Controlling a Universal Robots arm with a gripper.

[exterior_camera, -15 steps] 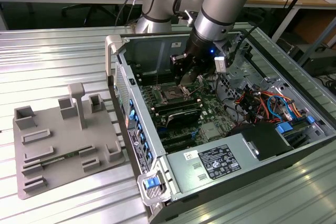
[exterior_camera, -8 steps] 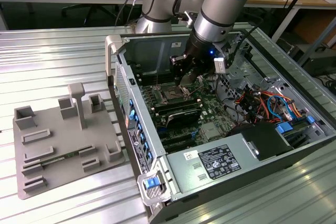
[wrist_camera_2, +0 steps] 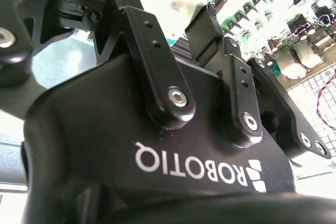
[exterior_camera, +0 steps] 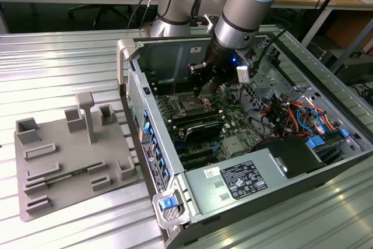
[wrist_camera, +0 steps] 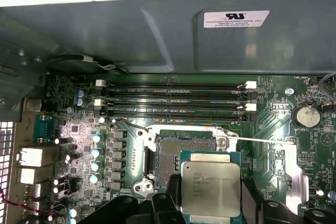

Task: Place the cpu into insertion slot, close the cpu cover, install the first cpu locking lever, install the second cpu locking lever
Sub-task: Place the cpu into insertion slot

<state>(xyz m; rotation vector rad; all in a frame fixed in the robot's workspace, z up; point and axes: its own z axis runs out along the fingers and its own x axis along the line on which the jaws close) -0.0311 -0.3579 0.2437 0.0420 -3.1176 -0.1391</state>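
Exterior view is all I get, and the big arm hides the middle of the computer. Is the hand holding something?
Observer: Yes. In the first wrist view the hand grips a small square silver-grey chip between its black fingers.
Operator: Is it in its hole?
Observer: No. The square dark socket with a silver rim is uncovered, and the chip overlaps just one part of it, not lined up.
Operator: Anything shiny nearby?
Observer: A round silver coin battery sits on the green circuit board, well apart from the socket.
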